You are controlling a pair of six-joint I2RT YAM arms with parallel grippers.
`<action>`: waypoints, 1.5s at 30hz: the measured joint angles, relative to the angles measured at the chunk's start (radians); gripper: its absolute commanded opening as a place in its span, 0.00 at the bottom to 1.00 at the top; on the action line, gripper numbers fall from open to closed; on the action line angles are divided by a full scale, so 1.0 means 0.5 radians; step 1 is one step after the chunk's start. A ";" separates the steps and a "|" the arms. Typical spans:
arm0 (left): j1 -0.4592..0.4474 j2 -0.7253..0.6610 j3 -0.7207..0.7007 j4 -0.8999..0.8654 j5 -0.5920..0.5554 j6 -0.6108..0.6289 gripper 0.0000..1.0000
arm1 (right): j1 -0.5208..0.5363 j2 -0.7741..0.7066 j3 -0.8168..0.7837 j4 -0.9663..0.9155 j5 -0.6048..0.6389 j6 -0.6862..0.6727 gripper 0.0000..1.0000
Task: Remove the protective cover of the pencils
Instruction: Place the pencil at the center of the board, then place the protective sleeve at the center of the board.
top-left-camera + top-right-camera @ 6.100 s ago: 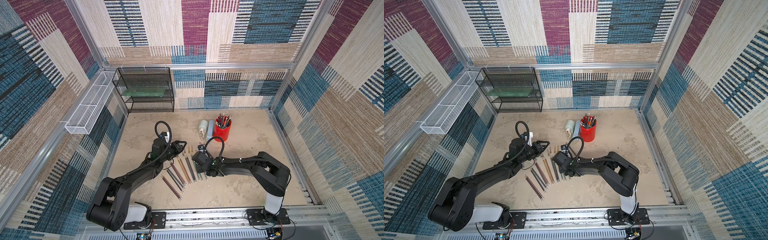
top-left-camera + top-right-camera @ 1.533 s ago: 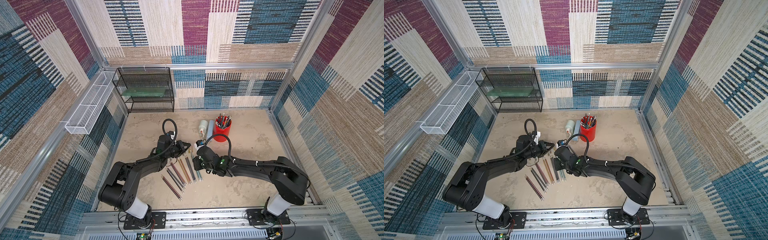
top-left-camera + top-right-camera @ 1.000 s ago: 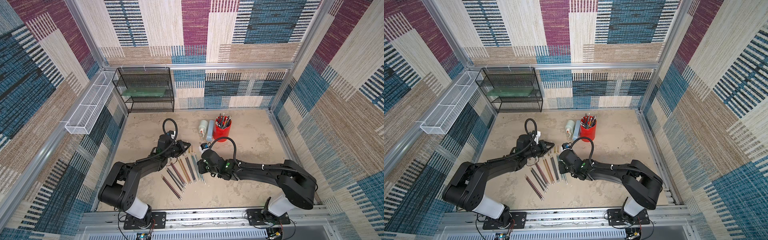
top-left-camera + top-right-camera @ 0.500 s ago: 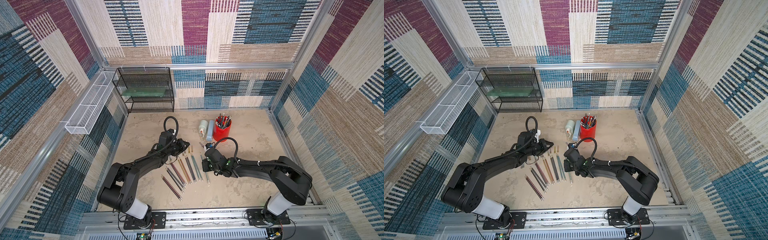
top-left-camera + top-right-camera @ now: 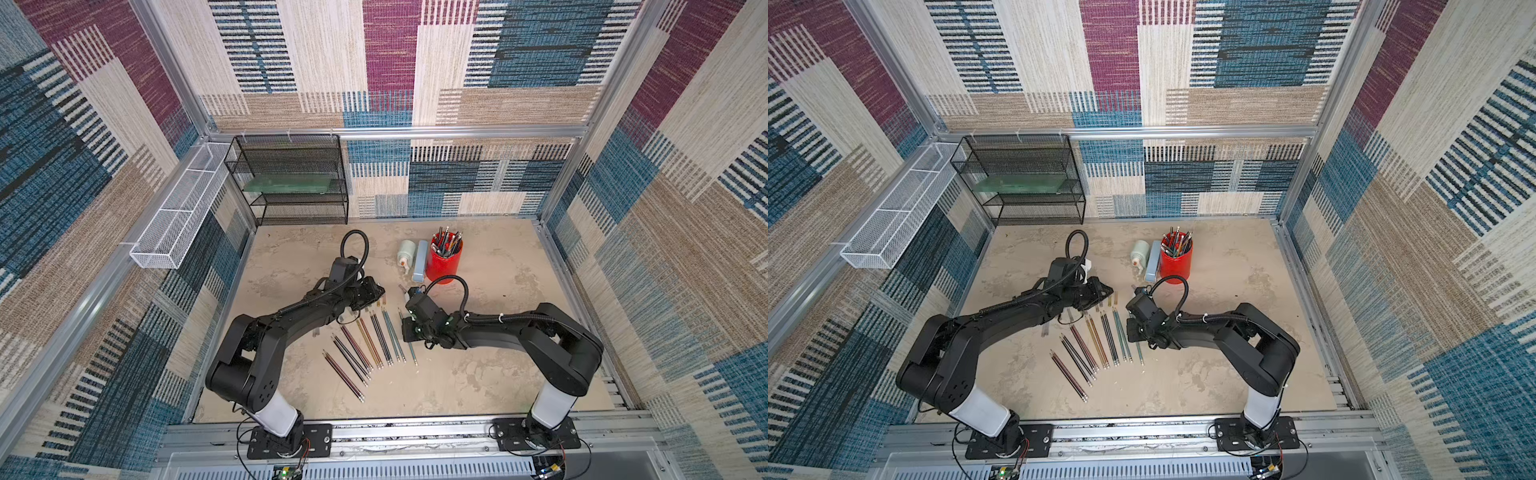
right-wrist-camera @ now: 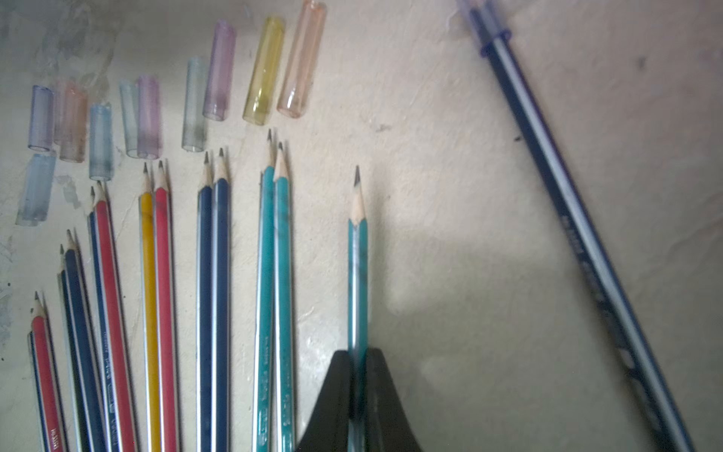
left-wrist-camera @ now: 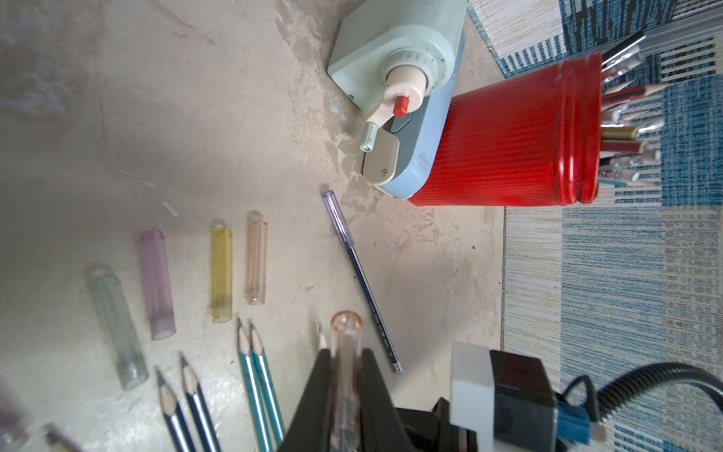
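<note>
Left fingers (image 7: 313, 395): pinching a clear peach cover (image 7: 345, 336), which sits free of any pencil.
Right fingers (image 6: 332, 391): pressed onto the shaft of a teal pencil (image 6: 358, 254), its bare sharpened tip pointing far.
Place: the pencils (image 5: 374, 340) lie fanned in the middle of the surface (image 5: 291, 266), between the arms, with the held one at the right end.
Pencil count: thirteen bare, made up of six pairs lying flat plus the held one.
Cover count: about eleven loose covers (image 6: 264, 70) just beyond the tips. Some overlap, so the count is not firm.
Left to do: one dark blue pencil (image 6: 567, 219), right of the row, seems to wear a clear violet cover.
Also: one red cup (image 5: 444, 266) of more pencils and one crank sharpener (image 7: 391, 58), both at the far right.
Pencil handling: light, stiff and glossy, so likely slippery, with a brittle point. Grip mid-shaft, away from the tip.
Cover handling: a thin, smooth plastic tube that may slip or crack under a hard squeeze. Pinch it mid-length and pull straight along the shaft.
</note>
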 measured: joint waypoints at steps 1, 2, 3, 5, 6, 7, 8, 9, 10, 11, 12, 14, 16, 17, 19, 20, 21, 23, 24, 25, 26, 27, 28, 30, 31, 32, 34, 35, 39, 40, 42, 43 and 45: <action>-0.011 0.014 0.018 -0.020 -0.001 0.009 0.00 | -0.002 0.005 0.005 0.002 0.000 0.001 0.08; -0.023 0.031 0.041 -0.045 -0.002 0.026 0.00 | -0.007 0.010 0.007 0.011 -0.007 0.001 0.10; -0.036 0.052 0.065 -0.071 -0.002 0.034 0.00 | -0.008 0.011 0.007 0.014 -0.014 0.001 0.13; -0.057 0.092 0.113 -0.121 -0.010 0.053 0.00 | -0.011 0.011 0.006 0.016 -0.014 0.001 0.14; -0.069 0.113 0.140 -0.148 -0.011 0.068 0.00 | -0.013 0.011 0.006 0.017 -0.014 0.001 0.14; -0.080 0.132 0.167 -0.173 -0.012 0.085 0.00 | -0.015 0.013 0.006 0.019 -0.014 0.001 0.15; -0.095 0.158 0.198 -0.195 -0.017 0.096 0.00 | -0.017 0.014 0.006 0.026 -0.015 0.001 0.15; -0.107 0.183 0.230 -0.223 -0.016 0.109 0.00 | -0.019 0.016 0.006 0.028 -0.015 0.001 0.16; -0.117 0.204 0.257 -0.247 -0.017 0.121 0.00 | -0.021 0.018 0.006 0.030 -0.016 0.001 0.16; -0.127 0.227 0.282 -0.270 -0.018 0.132 0.00 | -0.021 0.018 0.006 0.034 -0.016 0.001 0.16; -0.132 0.251 0.305 -0.291 -0.026 0.143 0.00 | -0.021 0.019 0.006 0.035 -0.016 0.001 0.17; -0.146 0.292 0.340 -0.328 -0.037 0.158 0.00 | -0.021 0.019 0.006 0.037 -0.017 0.002 0.19; -0.151 0.333 0.380 -0.382 -0.045 0.179 0.00 | -0.021 0.019 0.006 0.043 -0.019 0.001 0.21; -0.154 0.358 0.408 -0.413 -0.045 0.185 0.00 | -0.022 0.019 0.006 0.044 -0.019 0.001 0.21; -0.158 0.396 0.450 -0.450 -0.047 0.195 0.00 | -0.026 0.019 0.006 0.049 -0.019 0.001 0.22; -0.159 0.417 0.472 -0.472 -0.047 0.195 0.00 | -0.030 0.019 0.006 0.050 -0.019 0.001 0.22; -0.163 0.433 0.488 -0.493 -0.047 0.199 0.00 | -0.032 0.019 0.006 0.050 -0.019 0.001 0.22; -0.163 0.472 0.517 -0.534 -0.047 0.210 0.00 | -0.038 0.019 0.006 0.052 -0.019 0.001 0.22; -0.164 0.488 0.530 -0.549 -0.047 0.211 0.00 | -0.039 0.019 0.006 0.053 -0.018 0.001 0.22; -0.164 0.506 0.542 -0.566 -0.047 0.220 0.00 | -0.039 0.018 0.006 0.053 -0.019 0.001 0.22; -0.164 0.522 0.557 -0.588 -0.048 0.233 0.00 | -0.039 0.018 0.005 0.055 -0.019 0.001 0.22; -0.164 0.533 0.568 -0.602 -0.050 0.240 0.00 | -0.039 0.018 0.005 0.055 -0.019 0.001 0.22; -0.164 0.548 0.584 -0.620 -0.051 0.249 0.00 | -0.039 0.016 0.005 0.054 -0.019 0.001 0.22; -0.164 0.575 0.613 -0.641 -0.053 0.265 0.00 | -0.039 0.005 0.005 0.037 -0.019 0.001 0.22; -0.163 0.590 0.631 -0.656 -0.053 0.273 0.00 | -0.039 -0.004 0.005 0.027 -0.019 0.001 0.22; -0.163 0.607 0.649 -0.674 -0.054 0.286 0.00 | -0.040 -0.014 0.005 0.025 -0.019 0.001 0.23; -0.163 0.642 0.694 -0.710 -0.065 0.300 0.00 | -0.039 -0.040 0.005 0.021 -0.020 0.001 0.23; -0.163 0.660 0.718 -0.728 -0.073 0.304 0.00 | -0.039 -0.058 0.005 0.016 -0.020 0.001 0.24; -0.163 0.711 0.787 -0.786 -0.108 0.345 0.00 | -0.044 -0.143 0.006 -0.006 -0.012 0.000 0.27; -0.163 0.719 0.799 -0.798 -0.116 0.349 0.00 | -0.047 -0.169 0.006 -0.016 -0.007 0.000 0.27; -0.163 0.733 0.828 -0.838 -0.164 0.353 0.00 | -0.062 -0.217 0.004 -0.033 0.011 0.000 0.27; -0.163 0.742 0.846 -0.862 -0.166 0.356 0.00 | -0.073 -0.240 0.000 -0.035 0.022 0.000 0.28; -0.163 0.758 0.881 -0.897 -0.203 0.360 0.00 | -0.099 -0.281 -0.015 -0.038 0.039 0.000 0.29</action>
